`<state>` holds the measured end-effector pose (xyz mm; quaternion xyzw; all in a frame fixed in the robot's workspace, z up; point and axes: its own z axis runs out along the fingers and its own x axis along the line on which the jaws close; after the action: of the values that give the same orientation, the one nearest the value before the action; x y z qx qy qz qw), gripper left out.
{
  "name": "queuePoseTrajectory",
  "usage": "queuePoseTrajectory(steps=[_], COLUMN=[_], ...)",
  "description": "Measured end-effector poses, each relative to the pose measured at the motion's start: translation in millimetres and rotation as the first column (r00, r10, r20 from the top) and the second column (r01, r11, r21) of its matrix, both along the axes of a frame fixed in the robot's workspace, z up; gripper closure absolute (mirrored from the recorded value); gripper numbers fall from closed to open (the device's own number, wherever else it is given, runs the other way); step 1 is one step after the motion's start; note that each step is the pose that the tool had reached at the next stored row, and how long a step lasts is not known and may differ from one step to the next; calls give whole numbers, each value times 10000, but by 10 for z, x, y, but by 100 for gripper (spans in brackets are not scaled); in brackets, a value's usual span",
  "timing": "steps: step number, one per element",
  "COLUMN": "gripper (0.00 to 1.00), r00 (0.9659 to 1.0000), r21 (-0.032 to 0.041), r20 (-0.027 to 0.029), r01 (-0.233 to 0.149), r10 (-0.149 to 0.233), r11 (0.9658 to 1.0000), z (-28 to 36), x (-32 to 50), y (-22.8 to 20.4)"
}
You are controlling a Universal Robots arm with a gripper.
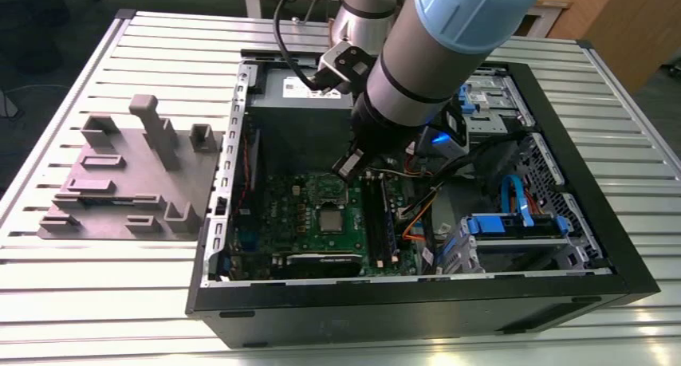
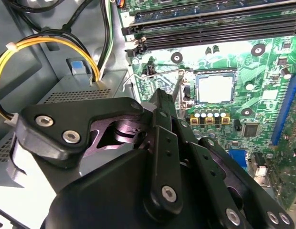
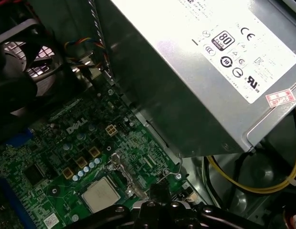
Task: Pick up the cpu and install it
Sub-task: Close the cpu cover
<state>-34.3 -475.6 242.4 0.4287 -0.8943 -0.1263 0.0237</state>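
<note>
Down inside the black open computer case, my gripper hangs just over the green motherboard, with my grey and pale blue arm slanting in from above. The gripper is clenched shut on nothing; its dark links crowd the second wrist view.

On the motherboard, the small flat square cpu, silvery on top with a pale tan rim, lies flat within the silver-framed rectangular socket. I am not holding it: it sits apart from my gripper. A thin bent wire lever stands at the socket's edge on the motherboard, and my gripper's tip is close beside it; I cannot tell whether they touch.

Long black memory slots run across the motherboard past the socket. A large grey metal box with a white label sits along one edge of the motherboard, and yellow cables loop out beside it.

Well apart from the motherboard, outside the case toward the exterior view's left, a grey moulded plate rests on the slatted metal table.
</note>
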Motion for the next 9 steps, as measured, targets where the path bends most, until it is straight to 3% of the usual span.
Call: queuePoseTrajectory(steps=[9], gripper=[89], r00=[10000], r21=[0], r20=[-1], r01=[-78], r10=[78], r11=[10000], z=[0], x=[-12], y=[-97])
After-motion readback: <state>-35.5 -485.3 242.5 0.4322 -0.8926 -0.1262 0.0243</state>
